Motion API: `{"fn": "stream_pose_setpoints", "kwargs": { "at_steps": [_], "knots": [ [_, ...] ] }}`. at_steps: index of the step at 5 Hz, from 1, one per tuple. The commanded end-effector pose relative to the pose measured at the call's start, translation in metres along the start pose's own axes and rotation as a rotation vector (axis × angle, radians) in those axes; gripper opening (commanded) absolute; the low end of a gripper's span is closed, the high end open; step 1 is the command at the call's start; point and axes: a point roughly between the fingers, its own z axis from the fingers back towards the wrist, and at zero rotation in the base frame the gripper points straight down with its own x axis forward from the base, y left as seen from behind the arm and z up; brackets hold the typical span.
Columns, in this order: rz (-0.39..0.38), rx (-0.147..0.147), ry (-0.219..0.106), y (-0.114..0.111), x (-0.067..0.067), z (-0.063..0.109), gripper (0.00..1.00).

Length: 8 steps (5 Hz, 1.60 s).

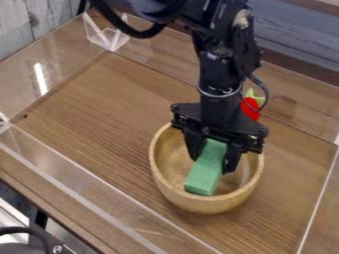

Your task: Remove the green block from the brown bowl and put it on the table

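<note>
black pincer point(216, 149): half-open, clamped on flat light-green block point(207, 171)'s upper end | block looks light, stiff, slick-ish | you'd grip mid-length over tan wooden bowl point(167, 180)

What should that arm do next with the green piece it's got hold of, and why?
Probably lift straight up a bit more. The gripper is shut on the green block, whose lower end hangs inside the brown bowl, below the rim. Clearing the rim first should let it swing toward bare table without snagging.
</note>
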Motion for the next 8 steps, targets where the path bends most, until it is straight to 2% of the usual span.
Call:
{"fn": "stream_pose_setpoints", "kwargs": {
  "at_steps": [1, 3, 6, 8],
  "knots": [
    [-0.041, -0.021, -0.049, -0.007, 0.002, 0.016, 0.0],
    [-0.033, -0.022, -0.05, 0.006, 0.009, 0.02, 0.0],
    [-0.075, -0.029, -0.045, 0.017, 0.026, 0.013, 0.0],
    [0.027, -0.021, -0.052, 0.0, 0.042, 0.013, 0.0]
  ]
}}
